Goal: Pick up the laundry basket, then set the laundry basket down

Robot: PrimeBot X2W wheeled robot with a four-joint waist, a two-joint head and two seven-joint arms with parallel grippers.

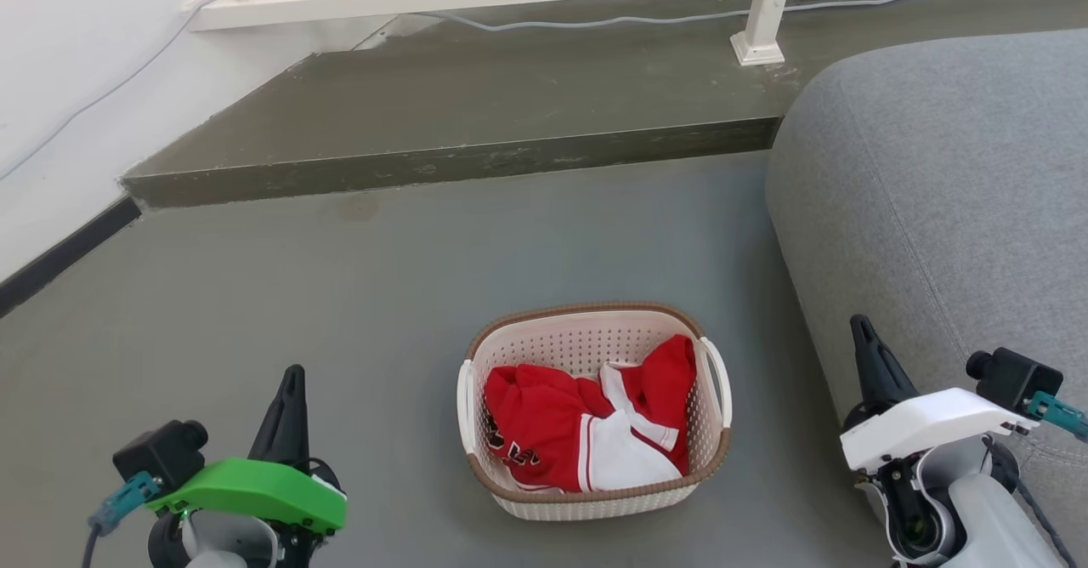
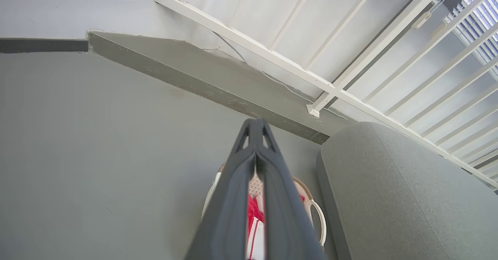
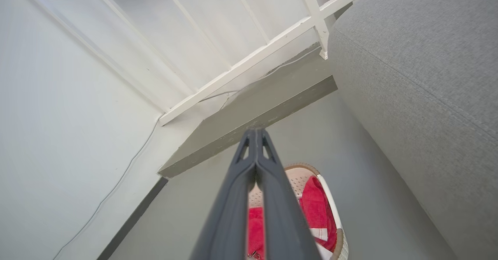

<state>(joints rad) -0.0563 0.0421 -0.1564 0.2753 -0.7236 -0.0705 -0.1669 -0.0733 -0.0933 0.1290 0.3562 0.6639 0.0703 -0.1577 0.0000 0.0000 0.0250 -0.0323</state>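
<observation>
On the floor (image 1: pixel 357 296), beside the sofa (image 1: pixel 935 168), I see the basket (image 1: pixel 578 347) upright, holding red-and-white clothes (image 1: pixel 552 432). The left gripper (image 1: pixel 293 377) and right gripper (image 1: pixel 860 323) flank it, both closed on nothing, not touching it.

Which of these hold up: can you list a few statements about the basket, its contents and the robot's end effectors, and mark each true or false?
1. The laundry basket stands on the grey floor. True.
2. The basket is empty. False: red and white clothing lies in it.
3. The left end effector grips a basket handle. False: it is shut on nothing, apart from the basket.
4. The right end effector is shut. True.
5. A grey sofa stands at the basket's right. True.
</observation>
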